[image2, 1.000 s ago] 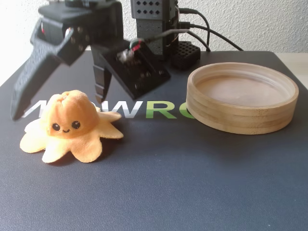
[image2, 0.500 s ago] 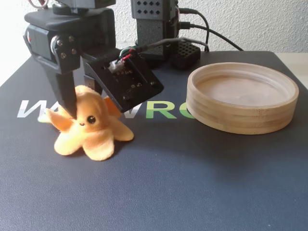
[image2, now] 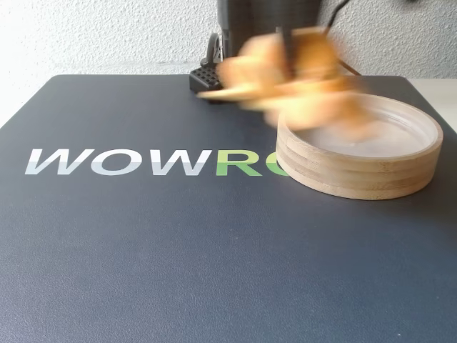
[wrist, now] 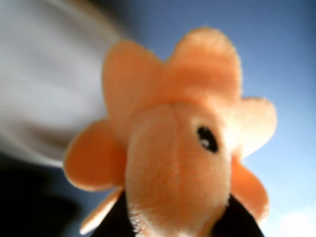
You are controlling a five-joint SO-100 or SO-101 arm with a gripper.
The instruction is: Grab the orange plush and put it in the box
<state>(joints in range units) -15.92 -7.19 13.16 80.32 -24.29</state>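
Note:
The orange plush [wrist: 177, 143] fills the wrist view, its head between my dark fingers [wrist: 116, 219] at the bottom edge, tentacles spread upward. My gripper [wrist: 178, 222] is shut on it. In the fixed view the plush [image2: 285, 71] is a motion-blurred orange smear in the air, over the back left rim of the box [image2: 357, 168], the round light-wood tray on the right of the mat. The gripper itself is blurred there and hard to make out.
A dark mat [image2: 143, 236] with "WOWRO" lettering covers the table. The arm's black base [image2: 207, 75] stands at the back behind the tray. A white rough wall [image2: 107, 36] is behind. The table's pale edge [image2: 443, 93] shows at right.

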